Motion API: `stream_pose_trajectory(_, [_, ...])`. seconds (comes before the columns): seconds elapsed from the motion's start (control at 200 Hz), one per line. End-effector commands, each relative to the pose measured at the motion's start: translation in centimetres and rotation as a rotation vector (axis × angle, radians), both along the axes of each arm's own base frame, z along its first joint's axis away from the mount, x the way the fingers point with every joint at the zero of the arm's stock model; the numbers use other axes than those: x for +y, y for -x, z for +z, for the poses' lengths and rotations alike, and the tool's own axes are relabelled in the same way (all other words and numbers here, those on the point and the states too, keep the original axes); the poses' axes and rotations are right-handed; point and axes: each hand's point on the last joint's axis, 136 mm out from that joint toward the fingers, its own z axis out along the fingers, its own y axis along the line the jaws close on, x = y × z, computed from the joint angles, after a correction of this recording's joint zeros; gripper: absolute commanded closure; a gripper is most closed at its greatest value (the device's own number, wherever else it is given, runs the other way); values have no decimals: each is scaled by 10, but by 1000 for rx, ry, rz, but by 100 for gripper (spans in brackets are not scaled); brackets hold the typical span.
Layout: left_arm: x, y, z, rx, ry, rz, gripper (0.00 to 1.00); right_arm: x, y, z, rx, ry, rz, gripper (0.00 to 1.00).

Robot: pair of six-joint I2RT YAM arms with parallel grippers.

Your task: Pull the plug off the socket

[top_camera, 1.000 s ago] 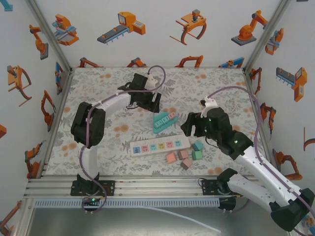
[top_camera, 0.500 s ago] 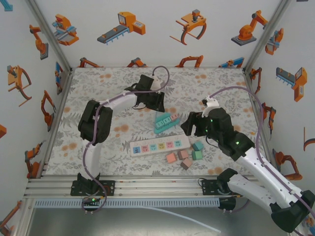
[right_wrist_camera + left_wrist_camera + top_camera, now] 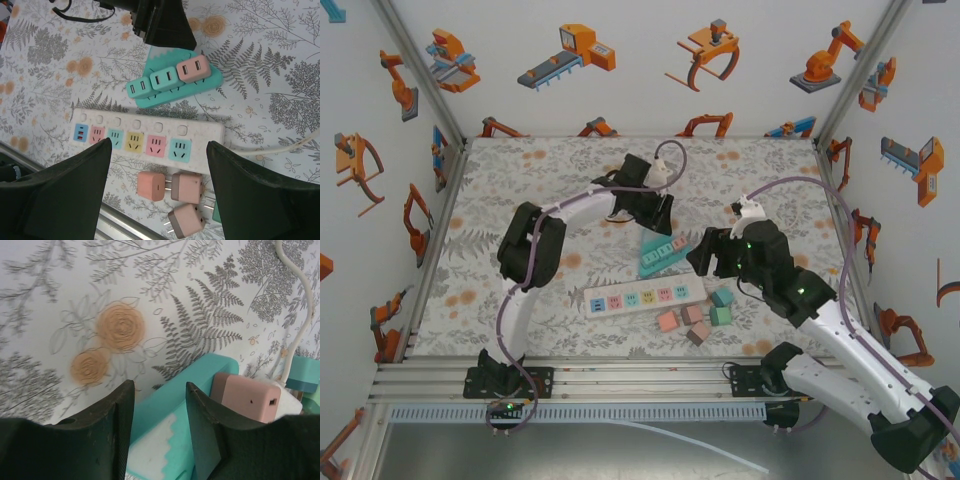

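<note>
Finds the left hand point(image 3: 658, 212) set over the far end of the teal socket block point(image 3: 660, 255). Notes its fingers point(image 3: 112, 420) drawn narrow, with the block's teal edge showing in the gap. Cannot tell contact from mere straddling. Locates the task's thing, a pink plug point(image 3: 245, 395), seated in the block just right of that hand's right finger, in one row with two teal plugs point(image 3: 164, 78). Finds the right hand point(image 3: 159, 145) hovering spread wide and holding nothing, with a white power strip point(image 3: 200, 131) directly beneath and loose plugs point(image 3: 172, 187) just nearer than that. Records a white cable point(image 3: 300, 315) trailing off beyond the pink plug.

Judges the step in hand as steadying the block, with extraction not yet begun. Expects the next move to call for a firm hold on the block by the left hand. Expects the right hand then to travel forward to the pink plug, close across its body and draw it straight out of its socket. Flags a risk of dragging the whole block along, given a loose hold.
</note>
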Motion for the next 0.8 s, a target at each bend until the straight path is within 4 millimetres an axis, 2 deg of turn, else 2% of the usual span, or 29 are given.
stream_pose_trajectory(0.0, [-24, 23, -7, 8, -11, -61, 52, 4, -2, 5, -18, -30, 1, 31])
stream_pose_trajectory(0.21, [-23, 37, -21, -109, -192, -169, 50, -2, 1, 5, -30, -18, -9, 30])
stream_pose_trajectory(0.391, [-23, 41, -11, -156, -211, -226, 46, -2, 1, 4, -35, -23, -8, 31])
stream_pose_trajectory(0.506, [-27, 32, 21, -207, -150, -162, 40, -3, 1, 5, -67, 14, 9, 30])
stream_pose_trajectory(0.626, [-28, 23, 71, -272, -56, -56, 35, 1, -1, 14, -189, 123, 99, 29])
stream_pose_trajectory(0.711, [-21, 18, 105, -306, 18, 30, 32, 16, 4, 23, -343, 230, 269, 30])
stream_pose_trajectory(0.796, [-2, 12, 126, -303, 69, 133, 32, 28, 9, 28, -490, 334, 408, 30])
